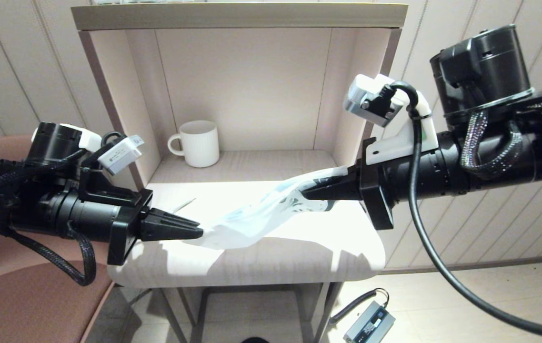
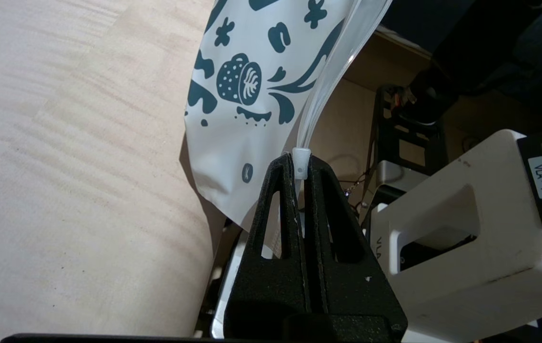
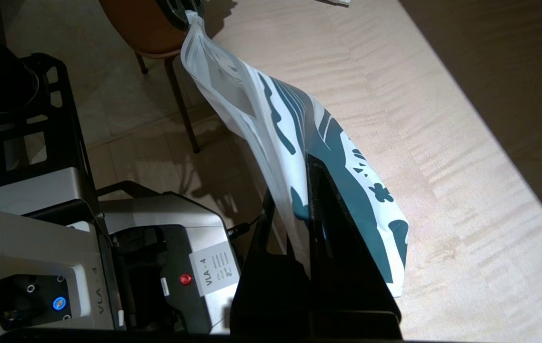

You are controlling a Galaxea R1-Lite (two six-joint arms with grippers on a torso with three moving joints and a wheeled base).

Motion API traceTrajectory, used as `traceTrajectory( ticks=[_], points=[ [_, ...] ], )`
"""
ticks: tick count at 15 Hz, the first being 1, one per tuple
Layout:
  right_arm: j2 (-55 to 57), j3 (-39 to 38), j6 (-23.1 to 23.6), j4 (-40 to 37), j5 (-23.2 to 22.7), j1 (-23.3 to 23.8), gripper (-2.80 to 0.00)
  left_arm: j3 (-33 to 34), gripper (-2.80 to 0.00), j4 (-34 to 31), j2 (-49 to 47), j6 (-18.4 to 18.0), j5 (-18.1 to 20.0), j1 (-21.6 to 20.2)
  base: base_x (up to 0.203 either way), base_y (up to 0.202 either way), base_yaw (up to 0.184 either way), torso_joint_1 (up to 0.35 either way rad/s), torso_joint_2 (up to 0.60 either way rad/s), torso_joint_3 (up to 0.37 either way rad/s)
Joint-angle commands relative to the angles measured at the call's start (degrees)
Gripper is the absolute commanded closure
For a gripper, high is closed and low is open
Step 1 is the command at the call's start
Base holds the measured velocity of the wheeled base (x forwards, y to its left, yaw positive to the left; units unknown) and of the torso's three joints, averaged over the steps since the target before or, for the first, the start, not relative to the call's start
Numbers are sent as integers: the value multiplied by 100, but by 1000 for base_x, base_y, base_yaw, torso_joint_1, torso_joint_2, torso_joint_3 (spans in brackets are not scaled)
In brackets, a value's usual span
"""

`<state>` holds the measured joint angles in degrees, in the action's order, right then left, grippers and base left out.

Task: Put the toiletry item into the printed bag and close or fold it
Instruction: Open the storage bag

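Printed bag (image 1: pixel 256 214): stretched in the air between both grippers, sagging in the middle just above the table top (image 1: pixel 299 257), floral end toward the right
Left gripper (image 1: pixel 199 233): clamped tight on the white zip slider (image 2: pixel 301 162) at the bag's corner, near the table's left front
Right gripper (image 1: pixel 305 193): pinched closed on the blue-printed end of the bag, above the table's right side
Toiletry item (image 1: pixel 184 205): thin white stick lying on the table behind the left gripper, outside the bag
White ribbed mug (image 1: pixel 197 143): upright in the open cubby (image 1: pixel 252 90) behind, well apart
Chair (image 1: pixel 28 295): brown seat at the left, under the left arm
Floor: small grey box (image 1: pixel 368 324) with cable below the table
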<state>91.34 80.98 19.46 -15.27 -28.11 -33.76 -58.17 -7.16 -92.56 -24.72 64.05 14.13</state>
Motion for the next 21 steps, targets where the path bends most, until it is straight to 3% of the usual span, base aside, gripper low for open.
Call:
traceTrajectory(
  ticks=[1, 21],
  points=[
    [6, 5, 14, -11, -19, -8, 0, -36, 0, 4, -18, -6, 37, 2, 0, 0, 0, 0, 0, 0],
    [-3, -39, 14, -3, -10, -61, 0, -63, 0, 162, -114, -33, 116, 46, 0, 0, 0, 0, 0, 0]
  ],
)
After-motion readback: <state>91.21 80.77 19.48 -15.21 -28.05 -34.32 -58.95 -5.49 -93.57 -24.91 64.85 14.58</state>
